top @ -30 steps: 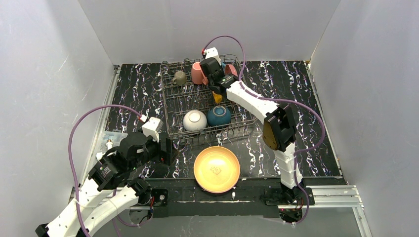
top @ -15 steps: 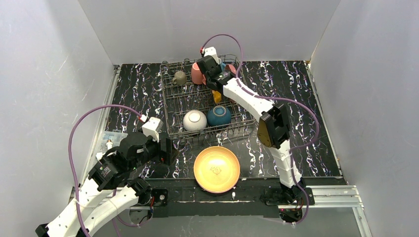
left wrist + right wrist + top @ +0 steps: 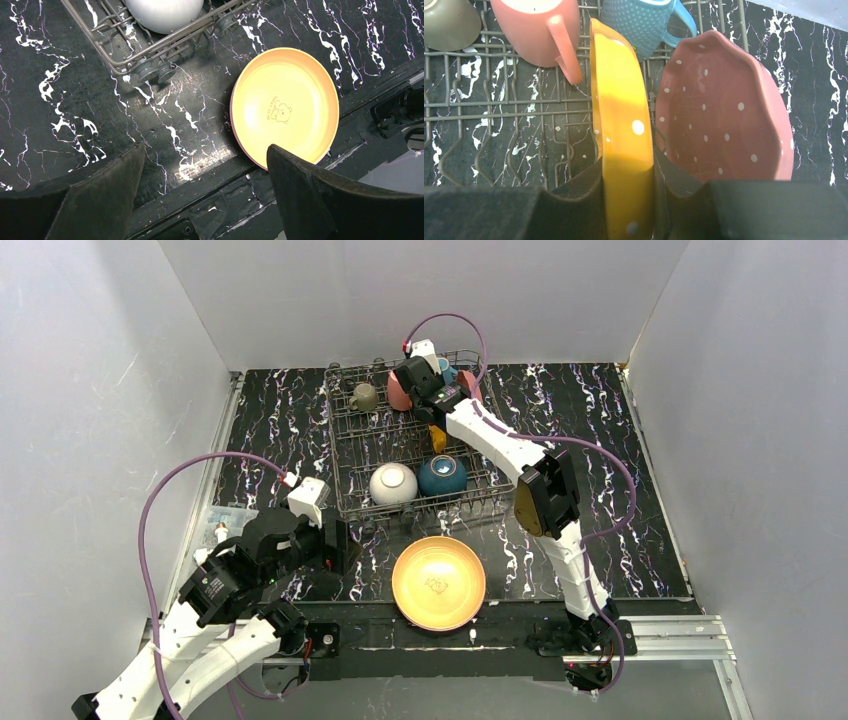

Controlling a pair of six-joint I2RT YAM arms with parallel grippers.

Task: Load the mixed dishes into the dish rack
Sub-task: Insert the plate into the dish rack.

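Firmly, the right claw [image 3: 628, 205] pinches a yellow plate [image 3: 619, 110] that stands on edge within the dish rack [image 3: 499, 104]. A pink plate [image 3: 724, 115] stands upright just beside it, with a pink mug [image 3: 536, 30] and a teal mug [image 3: 639, 22] beyond. The left claw [image 3: 205, 200] hangs with fingers spread wide over the table [image 3: 75, 115], near an orange bowl [image 3: 285, 107] lying outside the rack. A white bowl [image 3: 393, 483] and a blue bowl [image 3: 442, 475] sit upside down inside.

Mugs [image 3: 539, 30] and upright plates [image 3: 621, 125] at the rack's [image 3: 370, 440] far end, bowls [image 3: 394, 483] nearer, one dish [image 3: 438, 582] before it.
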